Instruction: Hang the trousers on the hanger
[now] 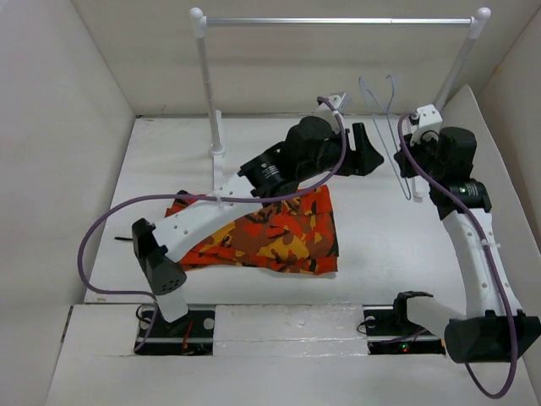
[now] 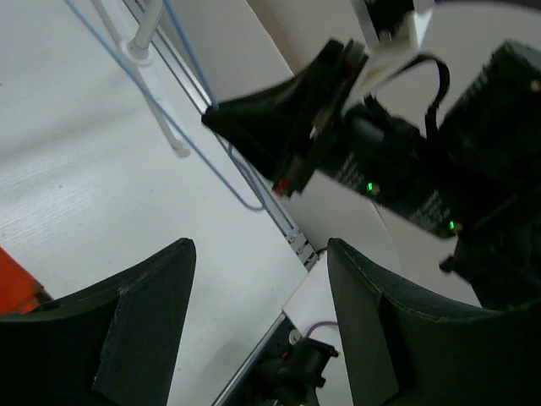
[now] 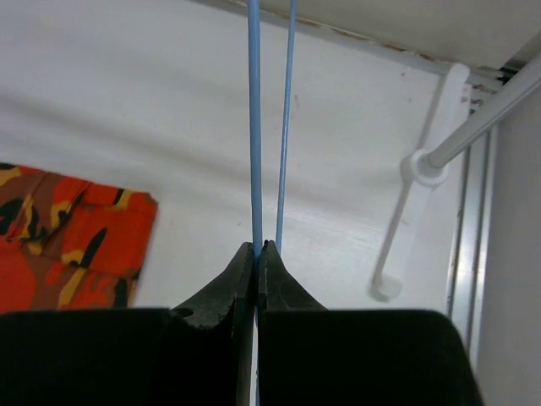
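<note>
Right claw clamped on hanger wire, upper right of top view; left claw open, empty, close by; trousers flat on worktop, centre-left; suggest holding hanger steady while left fetches trousers.

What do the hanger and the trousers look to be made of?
The hanger: thin stiff wire, likely coated metal, smooth pale blue; it runs dead straight from the right gripper. The trousers: soft cloth, matte camouflage print, lying limp and creased.
</note>
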Controlling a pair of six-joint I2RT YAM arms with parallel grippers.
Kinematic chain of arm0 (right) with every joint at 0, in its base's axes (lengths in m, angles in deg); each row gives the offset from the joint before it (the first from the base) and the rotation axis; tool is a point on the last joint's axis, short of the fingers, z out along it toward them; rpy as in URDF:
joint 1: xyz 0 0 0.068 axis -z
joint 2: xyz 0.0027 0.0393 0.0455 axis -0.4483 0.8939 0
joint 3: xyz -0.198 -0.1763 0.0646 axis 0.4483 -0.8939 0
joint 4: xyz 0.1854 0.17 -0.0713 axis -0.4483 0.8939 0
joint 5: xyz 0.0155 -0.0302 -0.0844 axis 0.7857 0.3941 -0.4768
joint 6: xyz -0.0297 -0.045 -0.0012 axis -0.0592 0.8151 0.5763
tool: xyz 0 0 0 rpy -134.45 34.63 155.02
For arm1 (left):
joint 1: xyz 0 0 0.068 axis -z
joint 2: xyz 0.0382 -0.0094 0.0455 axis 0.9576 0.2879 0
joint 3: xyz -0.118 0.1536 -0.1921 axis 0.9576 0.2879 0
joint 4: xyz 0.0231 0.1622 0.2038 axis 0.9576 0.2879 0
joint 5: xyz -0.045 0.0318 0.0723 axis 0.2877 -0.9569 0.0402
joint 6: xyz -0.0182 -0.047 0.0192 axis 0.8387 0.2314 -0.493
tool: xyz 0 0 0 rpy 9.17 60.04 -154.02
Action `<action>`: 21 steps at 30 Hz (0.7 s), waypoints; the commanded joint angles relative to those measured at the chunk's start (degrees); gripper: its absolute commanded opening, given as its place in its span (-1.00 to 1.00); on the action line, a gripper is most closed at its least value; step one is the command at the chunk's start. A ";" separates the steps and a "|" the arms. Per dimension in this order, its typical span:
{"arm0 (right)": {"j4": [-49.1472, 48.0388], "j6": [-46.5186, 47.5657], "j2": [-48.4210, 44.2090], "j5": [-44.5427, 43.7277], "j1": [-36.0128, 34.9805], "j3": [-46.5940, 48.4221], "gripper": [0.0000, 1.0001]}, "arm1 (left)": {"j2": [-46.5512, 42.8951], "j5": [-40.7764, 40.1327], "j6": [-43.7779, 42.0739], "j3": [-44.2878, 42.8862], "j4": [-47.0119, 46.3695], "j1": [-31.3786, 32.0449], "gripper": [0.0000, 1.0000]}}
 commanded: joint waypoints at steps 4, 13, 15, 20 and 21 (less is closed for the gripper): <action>-2.15 -2.60 -8.52 2.52 -4.45 -7.95 -1.00 | 8.03 -5.29 -0.39 -7.20 -0.73 -0.14 0.20; -0.57 -2.78 -12.30 1.55 -7.10 -12.80 -1.00 | 16.64 -15.57 0.85 -14.49 -0.04 -0.67 0.10; -0.39 -2.69 -12.74 1.72 -7.71 -13.15 -1.00 | 18.13 -16.37 1.37 -16.25 0.23 -1.19 0.06; 1.27 -2.61 -13.27 -1.25 -10.43 -14.55 -1.00 | 19.72 -16.64 2.43 -15.90 -0.83 -1.72 -0.06; 1.28 -2.61 -13.45 -1.26 -10.44 -14.55 -1.00 | 19.72 -16.64 2.43 -15.90 -0.83 -1.72 -0.06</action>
